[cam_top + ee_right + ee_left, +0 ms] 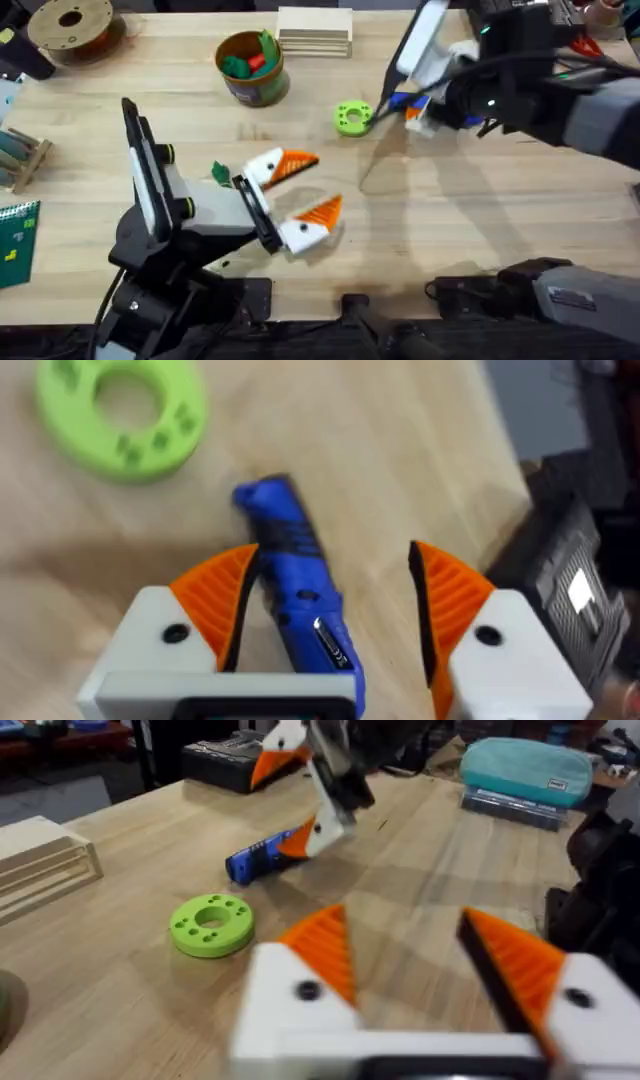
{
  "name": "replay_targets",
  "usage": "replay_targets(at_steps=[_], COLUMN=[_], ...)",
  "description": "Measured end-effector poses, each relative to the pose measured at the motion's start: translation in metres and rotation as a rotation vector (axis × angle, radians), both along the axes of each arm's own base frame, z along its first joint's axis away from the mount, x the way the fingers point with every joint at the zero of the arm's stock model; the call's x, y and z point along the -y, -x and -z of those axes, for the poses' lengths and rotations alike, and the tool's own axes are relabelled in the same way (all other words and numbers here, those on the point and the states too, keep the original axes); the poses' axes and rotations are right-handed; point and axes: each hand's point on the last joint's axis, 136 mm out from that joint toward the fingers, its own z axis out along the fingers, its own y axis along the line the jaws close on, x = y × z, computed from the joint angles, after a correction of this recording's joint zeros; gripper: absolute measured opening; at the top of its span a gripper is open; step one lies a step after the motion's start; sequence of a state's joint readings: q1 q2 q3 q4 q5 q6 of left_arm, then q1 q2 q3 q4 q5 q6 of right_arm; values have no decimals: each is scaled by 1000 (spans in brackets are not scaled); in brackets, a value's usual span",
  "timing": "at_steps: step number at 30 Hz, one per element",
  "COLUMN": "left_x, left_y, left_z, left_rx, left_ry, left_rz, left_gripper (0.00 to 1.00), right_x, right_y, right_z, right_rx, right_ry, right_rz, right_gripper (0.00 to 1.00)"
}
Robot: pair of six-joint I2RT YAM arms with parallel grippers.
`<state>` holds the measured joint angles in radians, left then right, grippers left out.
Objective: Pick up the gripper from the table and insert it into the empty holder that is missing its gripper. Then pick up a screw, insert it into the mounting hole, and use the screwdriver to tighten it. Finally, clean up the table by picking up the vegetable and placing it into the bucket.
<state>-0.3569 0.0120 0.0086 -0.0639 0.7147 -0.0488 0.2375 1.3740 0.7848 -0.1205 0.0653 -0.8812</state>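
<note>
1. The desk (480,220) is pale wood, matt, with visible grain.
2. The screwdriver (295,585) looks like smooth blue plastic, a bit glossy.
3. The green ring (211,924) is matt plastic.
4. The right tool (330,610) has ribbed orange pads (452,595) on smooth white plastic.

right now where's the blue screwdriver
The screwdriver lies on the table between the right pincer's open fingers; overhead it is right of the lime-green ring, in the upper middle.
</note>
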Motion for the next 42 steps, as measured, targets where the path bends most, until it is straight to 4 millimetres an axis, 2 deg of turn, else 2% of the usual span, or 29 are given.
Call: replay_targets(at_steps=[2, 3, 7, 11, 16, 19, 23, 27, 30, 36, 42], left_x=[0, 0, 0, -1, -6, -12, -26, -46, -63, -100, -130], left_y=[0, 0, 0, -2, -9, -12, -14, -22, -31, -41, -64], left_z=[0, 0, 0, -1, -12, -24, -52, -62, -60, -37, -15], left_rx=[-3, -3, -3, 3, -44, -93, -159, -306, -445, -743, -952], left_ry=[2, 1, 2, 4, 67, 90, 67, -31, -147, -413, -431], left_rz=[0, 0, 0, -11, -67, -117, -217, -366, -486, -722, -923], left_gripper=[942, 975, 987, 987, 987, 987, 987, 987, 987, 987, 987], right_x=[-1, -1, -1, -9, -22, -28, -36, -41, -41, -41, -41], right_y=[-2, -2, 5, 22, 25, 26, 28, 30, 30, 30, 30], right_z=[-22, -32, -55, -45, -47, -48, -48, -48, -48, -48, -48], right_rx=[41, 58, 69, -32, -46, -48, -55, -60, -60, -60, -60], right_ry=[-94, -142, -290, -379, -419, -429, -432, -436, -436, -436, -436], right_rz=[76, 112, 229, 285, 262, 249, 225, 213, 213, 213, 213], right_gripper=[852, 851, 851, 854, 854, 855, 854, 856, 856, 857, 856])
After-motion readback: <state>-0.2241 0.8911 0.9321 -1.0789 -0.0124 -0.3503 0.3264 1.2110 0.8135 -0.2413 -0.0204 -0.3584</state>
